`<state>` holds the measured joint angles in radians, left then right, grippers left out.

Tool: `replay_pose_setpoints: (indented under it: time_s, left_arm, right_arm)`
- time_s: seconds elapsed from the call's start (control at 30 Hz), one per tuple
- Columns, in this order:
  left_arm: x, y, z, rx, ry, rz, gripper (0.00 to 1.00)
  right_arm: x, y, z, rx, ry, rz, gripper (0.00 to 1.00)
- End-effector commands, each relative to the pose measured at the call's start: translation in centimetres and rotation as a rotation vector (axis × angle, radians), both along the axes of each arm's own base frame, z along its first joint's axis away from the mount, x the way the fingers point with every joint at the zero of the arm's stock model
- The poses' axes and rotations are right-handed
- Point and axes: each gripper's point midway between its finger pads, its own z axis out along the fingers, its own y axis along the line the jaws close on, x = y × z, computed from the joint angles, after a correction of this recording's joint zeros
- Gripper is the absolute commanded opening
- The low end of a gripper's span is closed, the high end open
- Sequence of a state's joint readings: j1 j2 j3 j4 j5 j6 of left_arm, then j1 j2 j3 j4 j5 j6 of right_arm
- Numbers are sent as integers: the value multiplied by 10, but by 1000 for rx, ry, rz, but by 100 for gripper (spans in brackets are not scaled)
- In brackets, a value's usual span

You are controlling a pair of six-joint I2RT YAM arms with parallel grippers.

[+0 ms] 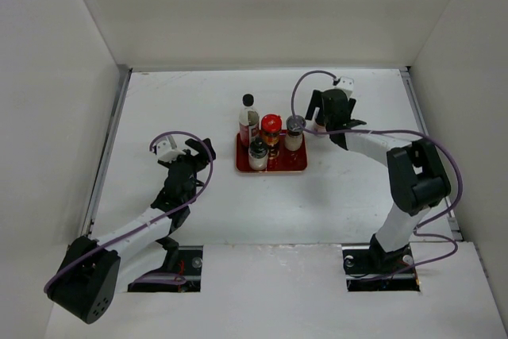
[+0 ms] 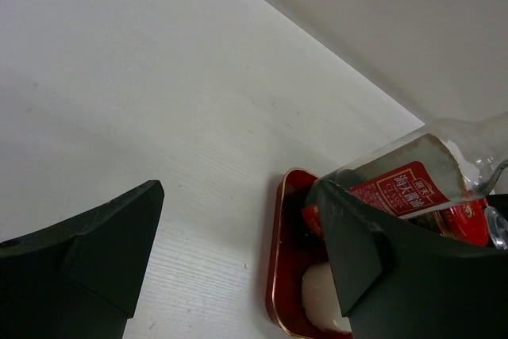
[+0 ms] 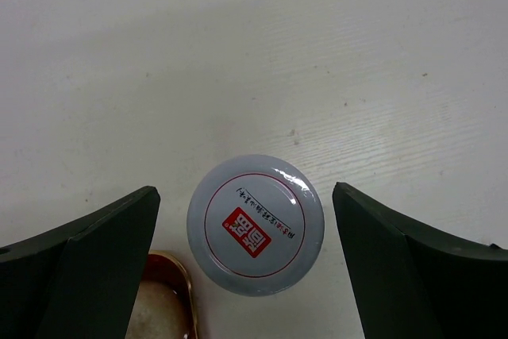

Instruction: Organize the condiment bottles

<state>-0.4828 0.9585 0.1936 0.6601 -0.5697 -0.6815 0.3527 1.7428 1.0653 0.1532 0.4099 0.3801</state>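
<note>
A red tray (image 1: 271, 167) holds the tall black-capped bottle (image 1: 248, 119), the red-capped jar (image 1: 271, 127), the grey-capped shaker (image 1: 294, 132) and the dark-knobbed bottle (image 1: 258, 153). The pinkish-white-lidded jar (image 3: 255, 224) stands on the table just outside the tray's corner (image 3: 173, 274). My right gripper (image 3: 246, 190) is open over it, one finger on each side of the lid with gaps. In the top view this gripper (image 1: 324, 117) hides most of the jar. My left gripper (image 1: 194, 152) is open and empty, left of the tray (image 2: 279, 275); a red-labelled bottle (image 2: 405, 184) shows past its finger.
White walls enclose the table on the left, back and right. A metal rail (image 1: 111, 132) runs along the left edge. The arms' bases sit in cut-outs at the near edge (image 1: 381, 263).
</note>
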Motion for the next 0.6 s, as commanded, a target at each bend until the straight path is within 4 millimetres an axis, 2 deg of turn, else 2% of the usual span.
replay_pose_setpoints:
  time_s: [0.0,0.1,0.13,0.23,0.33,0.4,0.57]
  left_arm:
    - [2,-1,11,-26,-44,1,78]
    - [3,0,7,-24,-33,-1,77]
    - [3,-2,9,-27,-38,-7,77]
    - [3,-3,10,-25,-40,-5,78]
    - [3,-3,9,-27,-40,-11,77]
    - [1,-3,14,-33,-56,-11,77]
    - [-1,2,18,-42,-69,-1,77]
  right_arm:
    - [2,1,3,24,-14,-12,94]
    - [0,-2,2,26,-18,-26,76]
    - [-1,-4,5,26,-28,-38,68]
    - [-8,-19,23,19,-86,-105,55]
    - [-21,-28,52,41,-167,-143,53]
    - [-39,-30,71,58,-219,-156,54]
    - [-91,-20,93,81,-266,-90,55]
